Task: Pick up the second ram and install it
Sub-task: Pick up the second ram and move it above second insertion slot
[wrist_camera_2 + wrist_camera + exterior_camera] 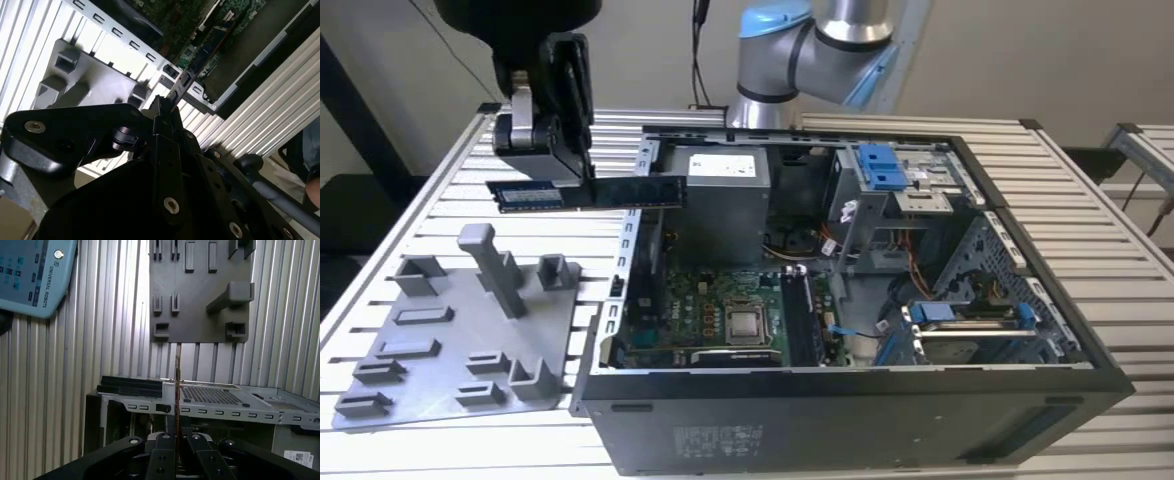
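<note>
Exterior view, upper left of the frame: the ram (634, 192) is gripped level by the closed fingers (560, 140), lifted off the tray (434, 345), beside the open case (854, 420). Transfer is judged in hand; seating calls for edge-on alignment over a free slot.

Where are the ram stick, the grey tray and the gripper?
ram stick (638, 192), exterior view, dark chip section.
grey tray (547, 320), exterior view, bare flat base.
gripper (564, 172), exterior view, between its fingertips.
</note>
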Controlling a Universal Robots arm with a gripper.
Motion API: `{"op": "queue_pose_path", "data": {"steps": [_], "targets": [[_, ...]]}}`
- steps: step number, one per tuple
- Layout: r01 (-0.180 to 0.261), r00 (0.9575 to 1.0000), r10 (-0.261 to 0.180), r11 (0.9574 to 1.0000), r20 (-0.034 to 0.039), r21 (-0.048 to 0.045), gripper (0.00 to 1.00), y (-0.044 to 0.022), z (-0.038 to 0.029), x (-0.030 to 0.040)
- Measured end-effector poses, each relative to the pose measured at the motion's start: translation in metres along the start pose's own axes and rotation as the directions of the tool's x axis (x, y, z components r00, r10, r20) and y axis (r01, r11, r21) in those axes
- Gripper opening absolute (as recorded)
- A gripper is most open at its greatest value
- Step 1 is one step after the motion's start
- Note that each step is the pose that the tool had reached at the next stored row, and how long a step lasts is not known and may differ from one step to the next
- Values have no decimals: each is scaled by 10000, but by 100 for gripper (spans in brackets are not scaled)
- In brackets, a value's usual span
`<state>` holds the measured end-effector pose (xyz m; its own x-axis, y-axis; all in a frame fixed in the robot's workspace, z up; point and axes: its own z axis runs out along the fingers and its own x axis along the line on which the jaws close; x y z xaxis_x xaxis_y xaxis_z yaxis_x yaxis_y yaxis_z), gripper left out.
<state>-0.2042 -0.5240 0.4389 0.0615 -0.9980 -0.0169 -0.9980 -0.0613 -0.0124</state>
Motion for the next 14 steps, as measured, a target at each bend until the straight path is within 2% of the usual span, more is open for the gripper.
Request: {"op": "queue_pose_path", "data": {"steps": [14], "targets": [[0,10000,0,10000,1,0,14,-247,8,16]]}}
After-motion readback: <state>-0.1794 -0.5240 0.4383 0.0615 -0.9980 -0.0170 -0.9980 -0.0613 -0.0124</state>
